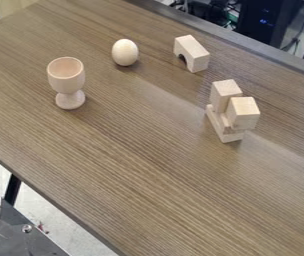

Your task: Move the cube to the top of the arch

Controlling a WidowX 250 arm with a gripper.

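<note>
A light wooden arch stands on the brown table near its back edge, right of centre, its opening facing down and to the left. To the lower right of it is a small stack of light wooden blocks. In that stack a block stands at the rear and a cube-like block sits at the front, higher up, partly hiding the pieces beneath. A flat block forms the bottom. The stack and the arch are apart.
On the table, a wooden ball stands left of the arch, and a wooden goblet stands upright farther left. The table's front edge slants across the lower left, with a metal plate below it.
</note>
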